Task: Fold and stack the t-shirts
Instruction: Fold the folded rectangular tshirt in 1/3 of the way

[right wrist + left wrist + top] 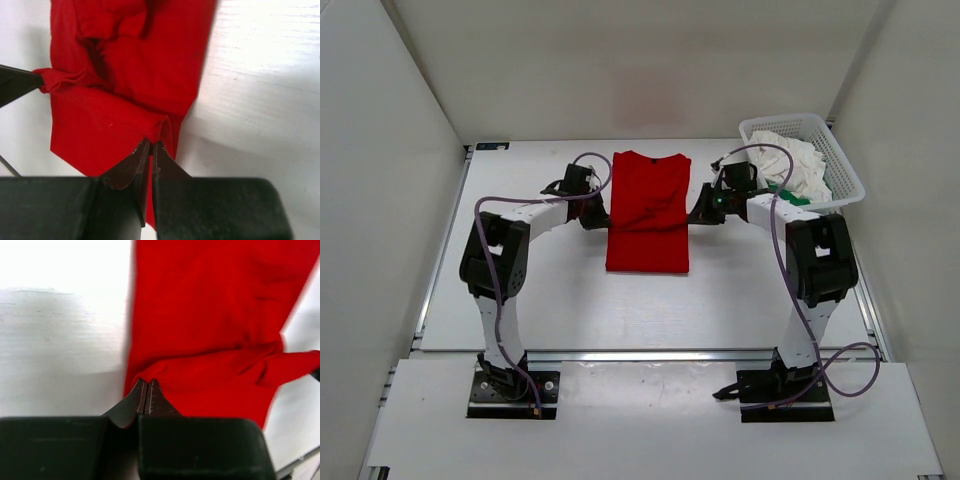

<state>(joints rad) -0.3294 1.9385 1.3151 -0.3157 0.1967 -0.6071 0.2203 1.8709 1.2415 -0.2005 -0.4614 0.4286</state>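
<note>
My left gripper (146,385) has its jaws pressed together on a pinch of the red t-shirt (648,215) at its left edge, and my right gripper (151,145) is clamped the same way on its right edge. Each pinch draws the cloth up into a small peak, with a crease running across between them. The shirt lies on the tabletop (540,300) midway between my arms, narrowed to a long rectangle, hem near and collar far. I judge it light and limp: it will sag from wherever I lift it and could slip out of a thin bite. A hold on the doubled edge, both layers together, suits best, with my two holds level so the fold comes over straight. At the far right the white t-shirt (795,160) lies bunched in the mesh basket (800,121). A scrap of green at its near side is likely the green t-shirt (792,194). Both look as soft, so I would take each by a loose upper fold.
</note>
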